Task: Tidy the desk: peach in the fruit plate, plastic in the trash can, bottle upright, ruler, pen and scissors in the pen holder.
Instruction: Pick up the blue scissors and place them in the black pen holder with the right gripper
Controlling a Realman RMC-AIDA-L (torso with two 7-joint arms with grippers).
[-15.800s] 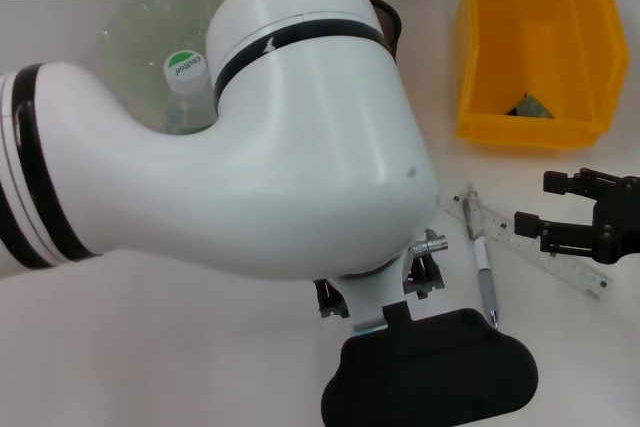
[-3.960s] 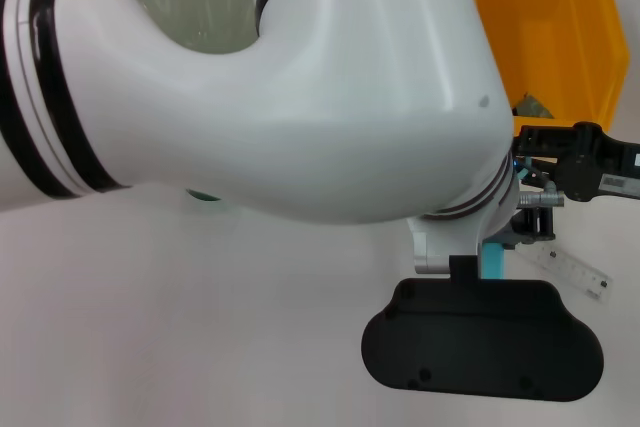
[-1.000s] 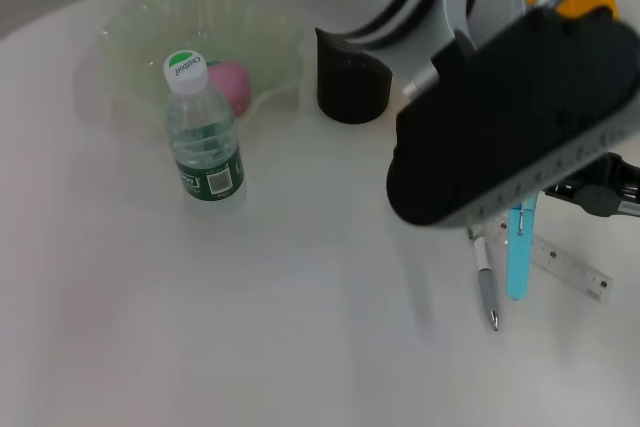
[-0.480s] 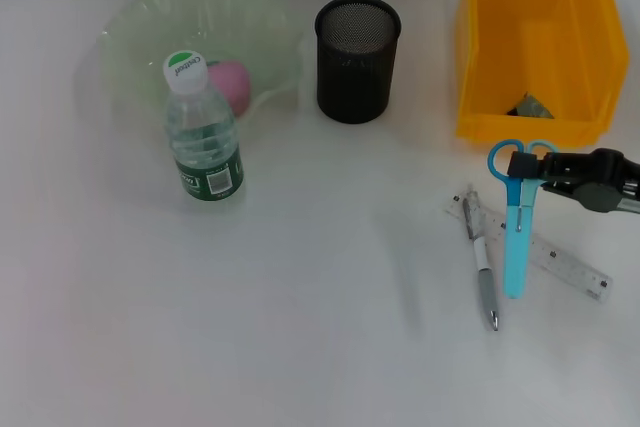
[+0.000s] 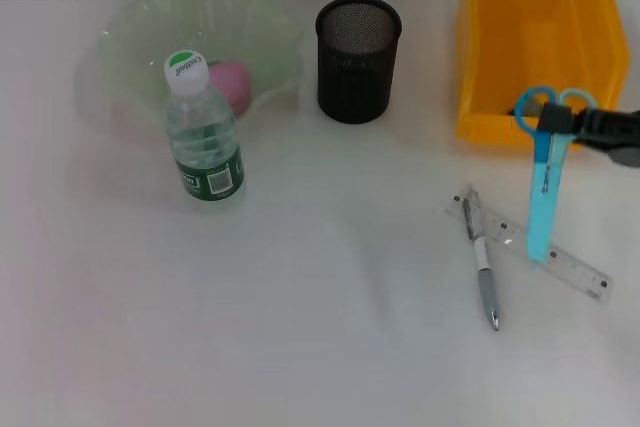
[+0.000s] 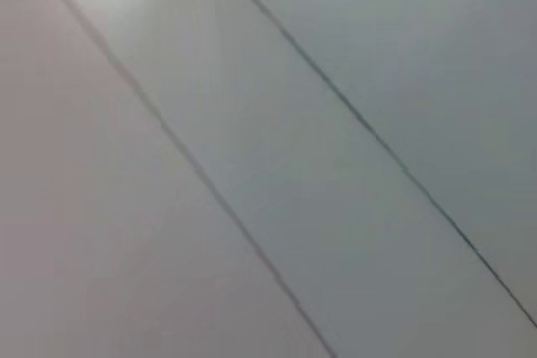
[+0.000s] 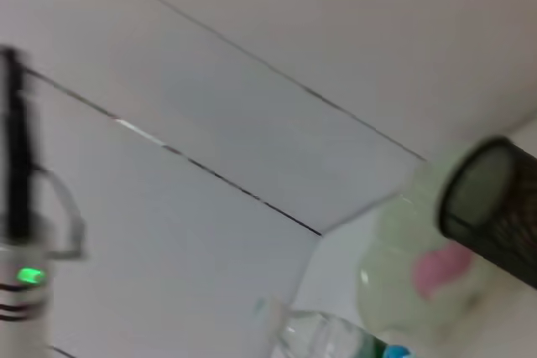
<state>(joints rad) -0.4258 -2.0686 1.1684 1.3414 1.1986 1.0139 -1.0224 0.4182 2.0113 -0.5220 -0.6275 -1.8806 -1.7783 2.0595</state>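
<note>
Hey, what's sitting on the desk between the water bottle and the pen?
Nothing: in the head view the stretch of white desk between the water bottle and the pen is bare.

I work at a lab-style test bench: bare white table [image 5: 250,327], tiled wall [image 7: 252,123], yellow parts bin [image 5: 535,37].

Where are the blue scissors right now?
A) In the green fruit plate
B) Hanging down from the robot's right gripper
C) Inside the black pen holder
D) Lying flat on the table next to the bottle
B: in the head view the right gripper holds the scissors by the handles, blades pointing down above the ruler, away from the pen holder.
</note>
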